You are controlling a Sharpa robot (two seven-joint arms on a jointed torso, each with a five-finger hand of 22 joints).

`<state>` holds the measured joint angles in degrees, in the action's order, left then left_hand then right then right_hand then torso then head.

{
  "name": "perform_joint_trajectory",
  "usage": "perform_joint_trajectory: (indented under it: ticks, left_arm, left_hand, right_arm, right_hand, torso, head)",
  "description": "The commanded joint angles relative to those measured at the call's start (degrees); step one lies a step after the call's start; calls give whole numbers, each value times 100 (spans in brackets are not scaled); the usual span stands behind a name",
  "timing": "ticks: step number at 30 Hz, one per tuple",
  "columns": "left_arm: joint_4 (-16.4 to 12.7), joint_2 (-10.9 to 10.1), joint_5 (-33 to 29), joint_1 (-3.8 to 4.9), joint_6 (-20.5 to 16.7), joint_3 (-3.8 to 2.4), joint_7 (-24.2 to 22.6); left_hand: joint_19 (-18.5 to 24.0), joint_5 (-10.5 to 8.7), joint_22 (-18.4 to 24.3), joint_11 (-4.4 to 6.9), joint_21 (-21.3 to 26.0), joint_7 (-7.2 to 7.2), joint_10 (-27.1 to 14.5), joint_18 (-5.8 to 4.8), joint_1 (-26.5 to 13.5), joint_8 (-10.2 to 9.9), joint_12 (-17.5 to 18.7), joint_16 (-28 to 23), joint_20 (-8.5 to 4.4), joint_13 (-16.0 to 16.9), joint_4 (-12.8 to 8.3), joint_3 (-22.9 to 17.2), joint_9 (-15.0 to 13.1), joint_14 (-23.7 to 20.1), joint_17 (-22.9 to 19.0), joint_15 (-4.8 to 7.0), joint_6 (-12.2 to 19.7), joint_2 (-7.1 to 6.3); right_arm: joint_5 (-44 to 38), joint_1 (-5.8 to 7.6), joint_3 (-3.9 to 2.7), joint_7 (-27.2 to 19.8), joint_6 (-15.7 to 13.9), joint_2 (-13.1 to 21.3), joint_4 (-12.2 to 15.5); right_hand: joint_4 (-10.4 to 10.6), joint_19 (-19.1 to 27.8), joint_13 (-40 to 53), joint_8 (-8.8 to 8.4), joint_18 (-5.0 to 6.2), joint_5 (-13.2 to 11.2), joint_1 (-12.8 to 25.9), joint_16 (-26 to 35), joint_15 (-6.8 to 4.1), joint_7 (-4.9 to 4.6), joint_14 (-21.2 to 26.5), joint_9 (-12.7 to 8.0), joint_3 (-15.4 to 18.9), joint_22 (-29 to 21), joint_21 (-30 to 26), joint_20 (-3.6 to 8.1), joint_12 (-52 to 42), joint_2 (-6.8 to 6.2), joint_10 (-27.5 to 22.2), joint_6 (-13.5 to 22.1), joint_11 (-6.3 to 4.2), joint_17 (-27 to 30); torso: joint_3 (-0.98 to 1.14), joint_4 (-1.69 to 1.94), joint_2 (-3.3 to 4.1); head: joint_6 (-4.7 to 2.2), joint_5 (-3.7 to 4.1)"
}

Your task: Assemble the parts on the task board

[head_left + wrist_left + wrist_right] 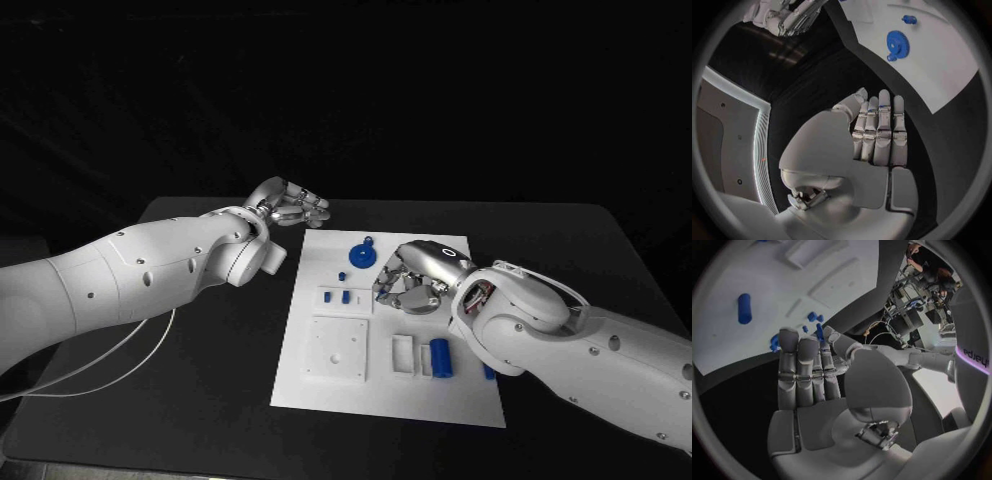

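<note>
Under the right robot hand [408, 287], partly hidden blue parts [815, 324].

Two arms are being shown clad in smooth white shells, each dotted with small dark screw holes. A thin white cable [108, 368] is being seen trailing beneath the left arm [123, 275]. The right arm [591, 355] is being shown with exposed wiring at a wrist opening. The left hand [289, 207] and right hand [408, 283] are being seen as silver metal with segmented fingers and pale rounded palm casings.
</note>
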<state>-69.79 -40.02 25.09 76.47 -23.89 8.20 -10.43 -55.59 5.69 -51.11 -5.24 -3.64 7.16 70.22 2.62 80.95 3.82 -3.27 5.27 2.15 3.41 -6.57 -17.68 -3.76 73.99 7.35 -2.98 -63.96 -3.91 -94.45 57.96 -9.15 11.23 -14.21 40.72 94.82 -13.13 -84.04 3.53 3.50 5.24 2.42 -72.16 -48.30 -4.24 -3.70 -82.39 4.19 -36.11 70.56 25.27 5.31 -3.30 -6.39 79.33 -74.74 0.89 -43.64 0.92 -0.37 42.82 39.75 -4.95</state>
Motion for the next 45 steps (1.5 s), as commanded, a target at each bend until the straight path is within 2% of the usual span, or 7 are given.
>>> perform_joint_trajectory:
  ticks: [1,8,12,17,23,34,45]
  left_arm:
    - [-23,57,-94,8,-159,-6,-161]
    - [-43,151,-121,8,-196,-6,-179]
    - [-62,189,-126,8,-198,-5,-180]
    - [-99,217,-130,8,-196,-5,-175]
    - [-151,223,-131,8,-185,-5,-164]
    - [-219,205,-132,8,-164,-5,-146]
    - [-229,200,-132,9,-144,-5,-132]
  left_hand:
    - [-35,24,-5,4,-38,3,-9,-75,4,-17,-5,-20,-16,-3,6,12,4,28,5,-16,-19,69]
    - [-30,26,-59,8,-42,2,-2,-82,14,-19,-6,-19,-26,-3,-9,27,5,28,7,-12,-30,85]
    - [-30,26,-59,8,-42,2,-2,-82,14,-19,-6,-19,-26,-3,-9,27,5,28,7,-12,-30,85]
    - [-30,26,-59,8,-42,2,-2,-82,14,-19,-6,-19,-26,-3,-9,27,5,28,7,-12,-30,85]
    - [-26,26,-86,6,-38,2,-4,-80,11,-19,-3,-20,-24,-3,-11,33,5,26,7,-14,-34,96]
    - [-26,26,-86,6,-38,2,-4,-80,11,-19,-3,-20,-24,-3,-11,33,5,26,7,-14,-34,96]
    - [-27,24,-101,3,-34,4,-14,-75,0,-19,-3,-21,-19,-3,-8,37,5,20,6,-17,-24,97]
  right_arm:
    - [-634,-51,61,-48,138,-100,76]
    - [-1104,-137,310,27,142,-322,62]
    - [-1393,-200,381,70,42,-415,0]
    - [-1640,-284,423,134,-58,-518,-119]
    - [-1746,-365,450,153,-86,-610,-237]
    - [-1845,-433,470,177,-124,-678,-345]
    - [-1857,-455,500,171,-129,-716,-382]
  right_hand:
    - [-38,-241,7,22,74,34,3,30,-10,-23,-24,6,30,21,11,43,-18,64,51,7,-39,-14]
    - [-50,-242,7,21,67,34,10,30,-10,-23,-26,5,24,28,24,43,-18,66,53,5,-38,-17]
    - [-63,-241,7,22,64,34,13,31,-10,-20,-29,6,11,35,33,45,-18,64,56,-1,-39,-18]
    - [-75,-243,7,21,63,34,19,28,-12,-18,-34,5,-7,50,65,48,-18,56,64,-9,-40,-21]
    - [-79,-242,6,20,63,34,26,27,-13,-17,-34,4,-25,59,71,49,-18,50,66,-12,-40,-23]
    - [-82,-241,6,20,64,34,30,27,-14,-17,-35,3,-39,67,81,50,-17,46,66,-12,-40,-23]
    - [-88,-240,6,20,66,34,31,27,-14,-16,-35,3,-56,70,74,50,-17,40,69,-14,-40,-21]
  torso:
    - [-10,-9,-17]
    - [-23,4,-28]
    - [-26,11,-25]
    - [-23,3,-12]
    - [-20,0,-11]
    - [-15,-13,-16]
    - [-12,-11,-19]
  head:
    - [25,-96]
    - [90,-201]
    - [106,-268]
    - [143,-364]
    - [194,-425]
    - [228,-471]
    - [257,-486]
